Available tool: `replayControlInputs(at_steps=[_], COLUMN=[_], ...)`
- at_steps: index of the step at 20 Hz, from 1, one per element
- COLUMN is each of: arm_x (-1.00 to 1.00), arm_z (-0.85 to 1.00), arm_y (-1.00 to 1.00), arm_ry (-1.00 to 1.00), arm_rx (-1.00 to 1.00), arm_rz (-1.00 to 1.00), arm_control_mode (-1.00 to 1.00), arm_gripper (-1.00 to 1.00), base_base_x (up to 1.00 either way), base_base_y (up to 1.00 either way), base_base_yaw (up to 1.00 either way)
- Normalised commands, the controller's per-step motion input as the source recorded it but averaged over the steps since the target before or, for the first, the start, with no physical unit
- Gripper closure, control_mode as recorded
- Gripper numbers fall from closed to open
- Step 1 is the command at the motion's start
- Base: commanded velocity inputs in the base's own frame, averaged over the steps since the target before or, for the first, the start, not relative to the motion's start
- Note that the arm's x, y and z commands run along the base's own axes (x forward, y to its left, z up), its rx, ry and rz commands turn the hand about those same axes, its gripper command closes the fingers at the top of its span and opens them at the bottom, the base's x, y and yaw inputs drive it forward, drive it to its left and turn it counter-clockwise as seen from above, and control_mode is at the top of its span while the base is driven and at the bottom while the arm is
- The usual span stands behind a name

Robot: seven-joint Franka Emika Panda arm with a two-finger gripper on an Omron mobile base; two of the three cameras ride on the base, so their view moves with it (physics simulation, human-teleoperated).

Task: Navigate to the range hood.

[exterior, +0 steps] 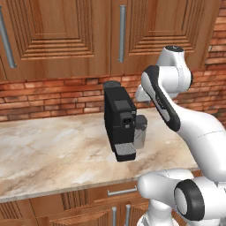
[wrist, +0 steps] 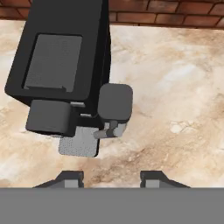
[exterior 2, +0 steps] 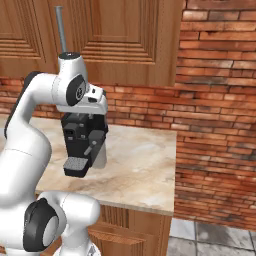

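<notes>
Hand view: parted, empty two-finger gripper [wrist: 111, 177] at 6 o'clock; black boxy coffee machine [wrist: 61, 65] at 10 o'clock on beige marble counter [wrist: 175, 100].

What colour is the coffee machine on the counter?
Black, with a grey drip tray; the coffee machine shows best in the left base view.

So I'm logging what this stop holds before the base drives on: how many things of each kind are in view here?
Coffee machine: 1
Marble counter: 1
Wooden upper cabinet doors: 3
Metal door handles: 4
Drawer pull: 1
Brick wall: 1
Total: 11
</notes>
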Motion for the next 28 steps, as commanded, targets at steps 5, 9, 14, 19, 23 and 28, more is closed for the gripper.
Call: replayControlInputs(at_steps=[5,9,14,19,23,28], arm_x=[-0.67,-1.00,-0.86,-0.56,0.00,0.00], arm_z=[0.00,0.00,-0.01,0.00,0.00,0.00], arm_y=[0.00,0.00,0.00,0.02,0.00,0.00], arm_ry=[-0.01,0.05,0.01,-0.11,0.00,0.00], arm_rx=[0.00,0.00,0.00,0.00,0.00,0.00], arm_rz=[0.00,0.00,0.00,0.00,0.00,0.00], arm_control_mode=[-1.00,-1.00,-1.00,-1.00,1.00,1.00], arm_gripper=[-1.00,-1.00,-1.00,-1.00,-1.00,-1.00], base_base_x=[0.00,0.00,0.00,0.00,-0.71,-0.75], base_base_y=[0.00,0.00,0.00,0.00,0.79,1.00], base_base_yaw=[0.00,0.00,0.00,0.00,0.00,0.04])
